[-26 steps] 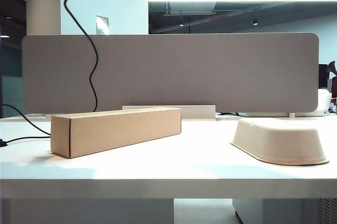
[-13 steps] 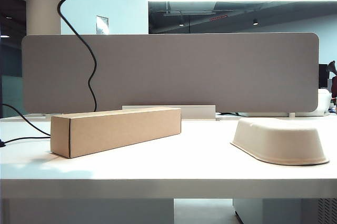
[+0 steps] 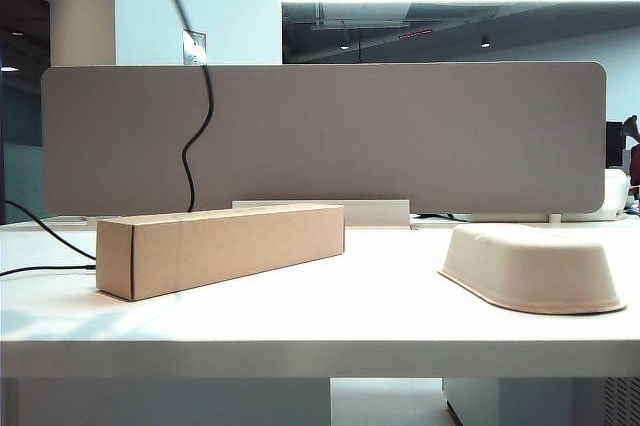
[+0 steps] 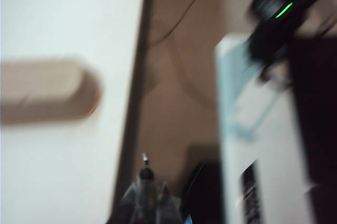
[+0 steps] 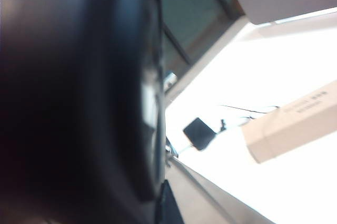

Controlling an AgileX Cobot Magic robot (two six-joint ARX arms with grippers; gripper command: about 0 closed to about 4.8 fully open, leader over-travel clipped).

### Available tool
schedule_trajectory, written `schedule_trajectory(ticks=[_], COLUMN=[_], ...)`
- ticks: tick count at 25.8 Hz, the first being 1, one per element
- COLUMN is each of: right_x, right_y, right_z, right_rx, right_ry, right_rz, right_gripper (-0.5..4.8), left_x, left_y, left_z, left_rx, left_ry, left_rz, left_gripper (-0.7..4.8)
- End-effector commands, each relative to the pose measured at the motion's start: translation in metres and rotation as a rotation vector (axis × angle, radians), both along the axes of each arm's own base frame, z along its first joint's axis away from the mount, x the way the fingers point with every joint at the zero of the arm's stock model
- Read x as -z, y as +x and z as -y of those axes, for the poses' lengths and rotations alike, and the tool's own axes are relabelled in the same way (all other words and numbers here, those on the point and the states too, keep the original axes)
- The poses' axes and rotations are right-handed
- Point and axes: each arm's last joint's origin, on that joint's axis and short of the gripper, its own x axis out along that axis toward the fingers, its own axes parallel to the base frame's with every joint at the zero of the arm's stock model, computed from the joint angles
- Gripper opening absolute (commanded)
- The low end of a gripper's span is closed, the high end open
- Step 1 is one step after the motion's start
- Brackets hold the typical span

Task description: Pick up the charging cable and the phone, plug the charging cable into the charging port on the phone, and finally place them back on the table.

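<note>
We found both arms lifted above the exterior view, so there only the charging cable (image 3: 190,161) appeared, hanging from the top edge in a loose curve and passing down behind the cardboard box (image 3: 220,246) on the table (image 3: 320,336). The left wrist view was blurred, yet the left gripper (image 4: 147,184) could be seen high over the table's edge with its fingers pressed together, and the small silver plug (image 4: 145,156) stood out just beyond the tips. We judged that it was pinching the cable close to the plug, so that the tip stays stiff and can be aimed. In the right wrist view a broad dark slab filled the near side, and we took it for the phone (image 5: 79,98), seen almost edge-on. The right gripper's own fingers we could not make out there, but it was closed, and since no phone lay on the table, we judged that it was clamped on the phone, high above the box (image 5: 295,124). The charging port was not visible, so we could not tell how the plug stood relative to it.
</note>
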Motion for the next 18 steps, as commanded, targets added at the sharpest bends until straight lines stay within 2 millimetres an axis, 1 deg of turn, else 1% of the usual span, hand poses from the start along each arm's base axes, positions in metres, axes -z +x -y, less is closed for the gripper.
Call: schedule_trajectory(ticks=[1, 4, 9, 18], right_x=[-0.0143, -0.0174, -0.0175, -0.0212], right_y=[-0.0021, -0.0033, -0.0039, -0.0056], right_z=[0.0004, -0.0002, -0.0004, -0.0007], right_rx=[-0.028, -0.076, -0.099, -0.148], right_ry=[0.112, 0.155, 0.180, 0.211], right_rz=[0.038, 0.021, -0.020, -0.018], right_gripper=[-0.08, -0.08, -0.08, -0.08], left_x=[-0.0104, -0.0157, -0.0170, -0.0154], left_y=[-0.0013, -0.0015, -0.0029, -0.0083], left_z=[0.0040, 0.0064, 0.0071, 0.0070], left_rx=[0.099, 0.159, 0.192, 0.342], left_ry=[-0.162, -0.240, -0.265, -0.328], left_rz=[-0.077, -0.127, -0.173, -0.362], left_gripper=[-0.06, -0.06, -0.06, -0.06])
